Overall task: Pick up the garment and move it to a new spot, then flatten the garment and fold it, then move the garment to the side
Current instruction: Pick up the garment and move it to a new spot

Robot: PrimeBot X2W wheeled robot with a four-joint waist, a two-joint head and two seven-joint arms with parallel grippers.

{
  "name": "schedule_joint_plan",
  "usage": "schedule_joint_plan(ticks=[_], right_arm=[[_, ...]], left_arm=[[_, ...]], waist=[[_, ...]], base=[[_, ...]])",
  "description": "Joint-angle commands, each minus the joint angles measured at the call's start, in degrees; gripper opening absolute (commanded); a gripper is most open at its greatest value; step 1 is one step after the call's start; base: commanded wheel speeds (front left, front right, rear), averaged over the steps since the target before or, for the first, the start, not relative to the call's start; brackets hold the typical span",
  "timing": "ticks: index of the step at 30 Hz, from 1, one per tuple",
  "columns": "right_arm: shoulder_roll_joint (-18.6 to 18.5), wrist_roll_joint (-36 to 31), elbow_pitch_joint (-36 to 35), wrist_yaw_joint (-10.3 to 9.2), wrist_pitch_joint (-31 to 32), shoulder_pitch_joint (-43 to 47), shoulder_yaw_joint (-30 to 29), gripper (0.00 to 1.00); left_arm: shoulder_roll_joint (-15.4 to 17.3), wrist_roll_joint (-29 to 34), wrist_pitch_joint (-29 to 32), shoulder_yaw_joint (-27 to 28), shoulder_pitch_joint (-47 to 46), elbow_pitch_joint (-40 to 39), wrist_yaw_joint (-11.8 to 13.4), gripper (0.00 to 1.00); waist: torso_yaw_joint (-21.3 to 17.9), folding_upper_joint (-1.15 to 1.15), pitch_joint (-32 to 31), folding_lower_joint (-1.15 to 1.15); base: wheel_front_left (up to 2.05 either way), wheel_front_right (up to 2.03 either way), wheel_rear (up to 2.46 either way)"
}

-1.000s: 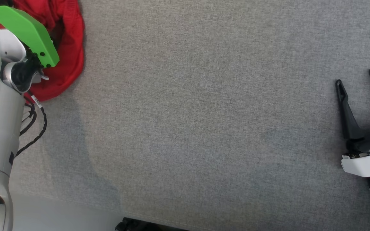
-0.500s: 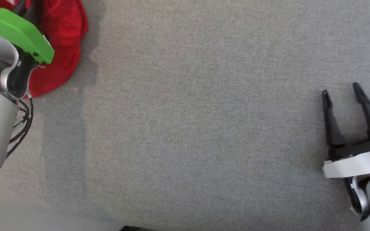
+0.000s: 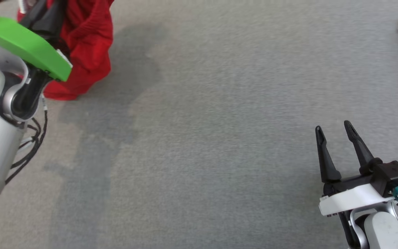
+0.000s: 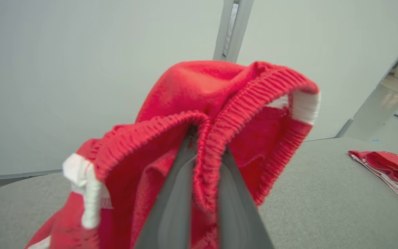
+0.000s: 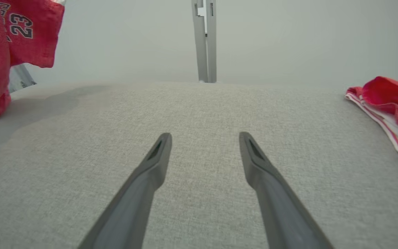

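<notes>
Left claw (image 4: pixel 204 145) higher now, tight on ribbed edge of red garment (image 4: pixel 199 86); right claw (image 3: pixel 333 126) wide, low

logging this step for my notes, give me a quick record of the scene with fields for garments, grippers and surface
held garment: red shorts, number 23 printed on them, bunched and hanging from the left gripper
left gripper: shut on the shorts' ribbed edge
right gripper: open, holding nothing, over bare surface
other garment: red garment with white stripes, lying at the robot's right, apart from both grippers
surface: grey fabric surface
</notes>
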Motion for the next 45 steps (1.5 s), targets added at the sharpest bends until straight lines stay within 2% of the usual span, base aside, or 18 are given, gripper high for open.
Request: schedule_joint_plan(ticks=[1,9,15,19,24,31,32,33,38,43,45], right_arm=[[0.37,0.57,0.17,-0.02,0.0,1.16,-0.03,1.0],[1.59,1.05,0.1,-0.02,0.0,3.25,-0.48,1.0],[2.49,1.23,-0.23,-0.02,0.0,4.64,-0.91,1.0],[3.06,1.41,-0.64,-0.02,0.01,5.2,-1.41,1.0],[3.58,1.14,-0.66,-0.02,0.01,5.09,-1.43,1.0],[3.52,0.55,-0.41,-0.02,0.0,3.04,-0.75,1.0],[3.53,0.53,-0.31,-0.02,0.0,2.93,-0.68,1.0],[3.55,0.52,-0.16,-0.02,0.01,2.83,-0.43,1.0],[3.59,0.54,0.34,-0.02,0.01,3.63,-0.94,1.0],[3.42,0.96,0.87,-0.02,0.0,6.14,-2.03,1.0],[3.45,1.1,0.88,-0.02,0.0,7.05,-2.12,1.0]], left_arm=[[-0.54,-0.74,-0.26,0.37,0.87,-1.66,0.24,0.0],[-4.01,-2.45,1.39,-0.81,1.9,-9.65,1.97,0.0],[-7.49,-0.92,0.14,-4.46,5.27,-10.15,2.35,0.0],[-10.35,0.07,-3.66,-7.29,10.9,-7.59,1.84,0.0],[-14.06,2.16,-9.27,-11.6,18.56,0.49,1.12,0.0],[-19.48,3.3,-12.87,-13.62,21.68,12.07,-0.09,0.0],[-20.02,3.71,-12.98,-13.69,21.71,12.74,-0.08,0.42],[-20.4,4.54,-13.19,-13.89,21.64,13.13,-0.11,1.0],[-20.24,11.43,-13.17,-6.12,24.49,7.51,-0.15,1.0],[-20.33,20.13,-13.13,3.0,33.27,-0.5,-0.01,1.0],[-20.43,23.49,-13.13,6.38,37.68,-3.15,1.16,1.0]], waist=[[-9.74,0.0,-8.64,0.0],[-18.09,0.0,-12.52,0.0],[-20.46,0.0,-13.55,0.0],[-20.2,0.0,-13.04,0.0],[-19.07,0.0,-11.23,0.0],[-17.4,0.0,-8.42,0.0],[-17.15,0.0,-8.28,0.0],[-16.86,0.0,-8.21,0.0],[-14.22,0.0,-9.19,0.0],[-9.92,0.0,-12.51,0.0],[-8.53,0.0,-13.78,0.0]], base=[[0.0,0.0,0.0],[0.0,0.0,0.0],[0.0,0.0,0.0],[0.0,0.0,0.0],[0.0,0.0,0.0],[0.0,0.0,0.0],[0.0,0.0,0.0],[0.0,0.0,0.0],[0.0,0.0,0.0],[0.0,0.0,0.0],[0.0,0.0,0.0]])
